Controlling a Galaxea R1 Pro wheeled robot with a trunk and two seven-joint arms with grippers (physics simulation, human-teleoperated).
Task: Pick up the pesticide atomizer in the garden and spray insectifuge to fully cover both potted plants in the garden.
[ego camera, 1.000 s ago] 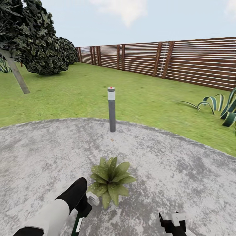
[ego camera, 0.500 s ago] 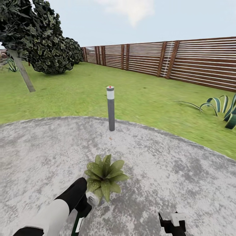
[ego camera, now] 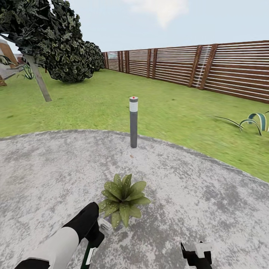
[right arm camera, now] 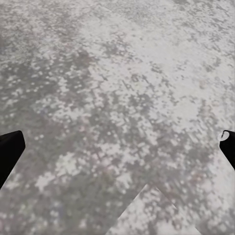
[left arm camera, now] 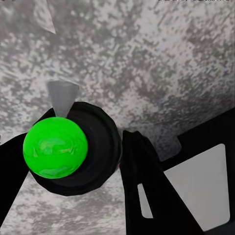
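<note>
- Lawn [ego camera: 93,108] and brown slatted fence [ego camera: 224,71] ring the round grey paving [ego camera: 209,201]; a grey bollard light [ego camera: 133,121] stands at the paving's far edge.
- One potted plant [ego camera: 123,199] sits mid-paving, leaves speckled with droplets.
- Left pincer [ego camera: 93,233] is clamped on the pesticide atomizer [ego camera: 89,254], its pale head just beside the plant's near leaves.
- Right pincer [ego camera: 197,254] hangs apart, empty, over bare paving.
- Judgement: keep the nozzle aimed at the rosette and sweep slowly across every leaf.
</note>
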